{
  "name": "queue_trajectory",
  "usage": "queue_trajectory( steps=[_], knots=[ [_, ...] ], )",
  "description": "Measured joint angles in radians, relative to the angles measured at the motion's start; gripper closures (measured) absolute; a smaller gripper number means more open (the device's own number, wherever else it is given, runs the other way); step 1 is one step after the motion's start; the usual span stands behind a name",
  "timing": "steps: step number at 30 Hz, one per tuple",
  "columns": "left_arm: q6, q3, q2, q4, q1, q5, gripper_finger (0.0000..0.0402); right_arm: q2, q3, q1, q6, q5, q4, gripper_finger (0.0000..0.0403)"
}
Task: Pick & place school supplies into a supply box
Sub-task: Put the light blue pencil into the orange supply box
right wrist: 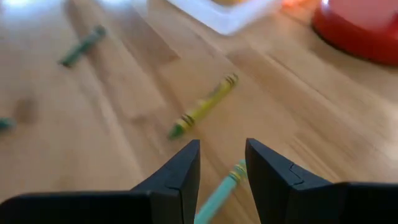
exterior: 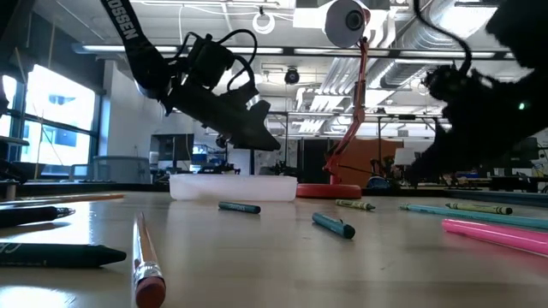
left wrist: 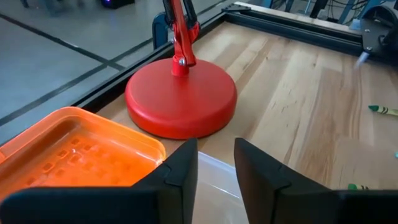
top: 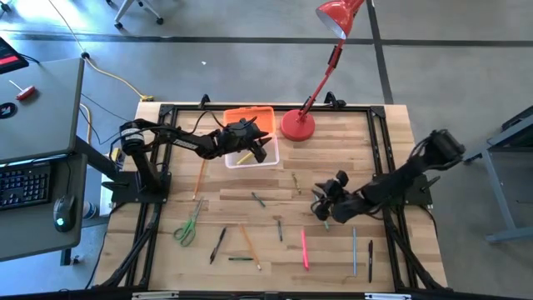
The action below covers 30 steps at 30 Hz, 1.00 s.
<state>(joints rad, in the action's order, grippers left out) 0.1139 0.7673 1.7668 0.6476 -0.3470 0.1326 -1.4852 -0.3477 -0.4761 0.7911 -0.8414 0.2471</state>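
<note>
A: While the high view puts the left gripper (top: 260, 148) over the supply box (top: 251, 137), at about twelve o'clock on the surface (top: 333, 183), what does its wrist view add?

B: Its fingers (left wrist: 177, 171) stand a narrow gap apart with nothing between them, above the orange lid (left wrist: 68, 152) and the clear rim, with the red lamp base (left wrist: 180, 96) just beyond.

A: And the right gripper (top: 321, 207)?

B: From above it hangs near four o'clock. Only its wrist view shows the fingers (right wrist: 180, 171) slightly apart around a teal crayon (right wrist: 219, 193); whether they pinch it I cannot tell. A yellow-green crayon (right wrist: 204, 106) lies just ahead.

A: The rest of the supplies?

B: Scattered from five to eight o'clock: green scissors (top: 188, 227), a pink marker (top: 304, 248). The low view shows that marker (exterior: 497, 233) lying flat.
</note>
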Motion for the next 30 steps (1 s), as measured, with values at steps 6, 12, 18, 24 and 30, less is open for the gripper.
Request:
queue_trajectory(
  steps=[6,12,18,24,30],
  knots=[
    [0.0,0.0,0.0,0.0,0.0,0.0,0.0275,-0.16,-0.001,0.046,0.073,0.031,0.076,0.0295],
    [0.0,0.0,0.0,0.0,0.0,0.0,0.0275,-0.251,-0.003,0.068,0.071,0.002,0.119,0.0298],
    [-0.004,0.0,0.0,0.0,0.0,0.0,0.0275,-0.283,-0.003,0.098,0.036,-0.001,0.122,0.0352],
    [-0.004,0.0,0.0,0.0,0.0,0.0,0.0275,-0.285,-0.002,0.13,-0.081,0.025,0.149,0.039],
    [-0.004,0.0,0.0,0.0,0.0,-0.001,0.0275,-0.291,0.003,0.168,-0.185,0.045,0.264,0.0397]
  ],
)
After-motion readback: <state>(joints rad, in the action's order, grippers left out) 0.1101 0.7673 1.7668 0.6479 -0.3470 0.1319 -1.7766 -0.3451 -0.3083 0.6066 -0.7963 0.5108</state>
